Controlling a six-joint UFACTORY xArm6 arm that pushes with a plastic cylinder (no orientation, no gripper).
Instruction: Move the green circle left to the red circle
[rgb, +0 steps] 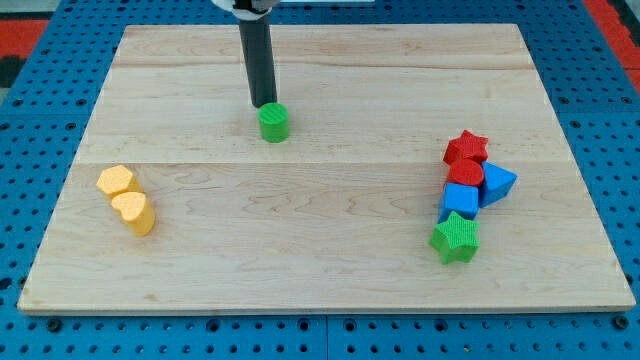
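The green circle (273, 122) stands on the wooden board (320, 260), left of centre near the view's top. My tip (264, 104) is right behind it, at its upper left edge, touching or almost touching it. The red circle (466, 172) sits far to the view's right inside a tight cluster, below a red star (466, 148) and partly hidden by its neighbours.
The right cluster also holds a blue block (460, 200), a blue triangular block (497, 184) and a green star (456, 238). Two yellow blocks stand at the left: a yellow hexagon-like one (116, 180) and a yellow heart (134, 212). Blue pegboard surrounds the board.
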